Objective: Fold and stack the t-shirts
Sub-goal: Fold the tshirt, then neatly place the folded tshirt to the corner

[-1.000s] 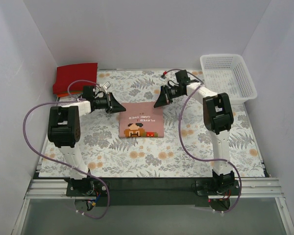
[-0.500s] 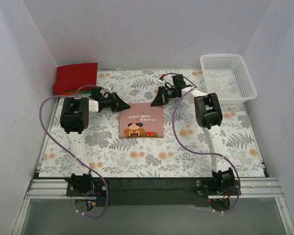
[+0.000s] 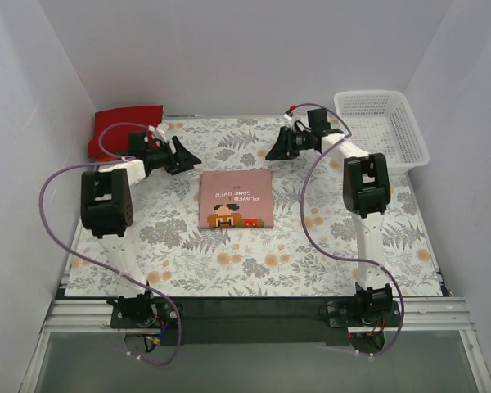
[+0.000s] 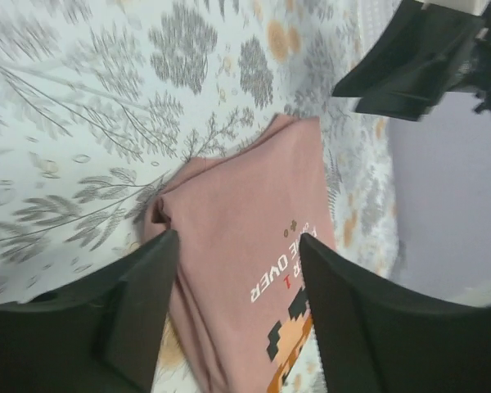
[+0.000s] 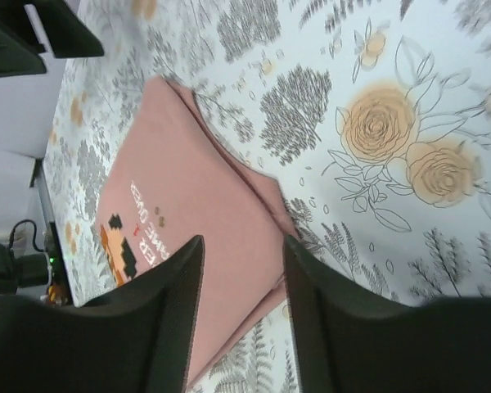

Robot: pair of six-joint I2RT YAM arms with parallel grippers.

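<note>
A dusty pink t-shirt (image 3: 236, 199) lies folded into a rectangle at the middle of the floral cloth, its pixel face print up. My left gripper (image 3: 192, 157) hovers open just beyond its far left corner, apart from it. Off the far right corner my right gripper (image 3: 272, 153) is open too, with nothing held. In the left wrist view the pink t-shirt (image 4: 245, 246) shows below the open left gripper (image 4: 239, 254). The right wrist view has the same t-shirt (image 5: 188, 205) under the right gripper (image 5: 243, 254). A red folded t-shirt (image 3: 124, 128) sits at the back left corner.
A white lattice basket (image 3: 382, 127) stands at the back right. The floral table cloth (image 3: 311, 246) covers the table. White walls close in on the left, back and right. Purple cables loop beside both arms.
Both grippers were shut at the pink t-shirt's far corners; now both have opened and drawn back and outward from it. The t-shirt lies flat where it was.
</note>
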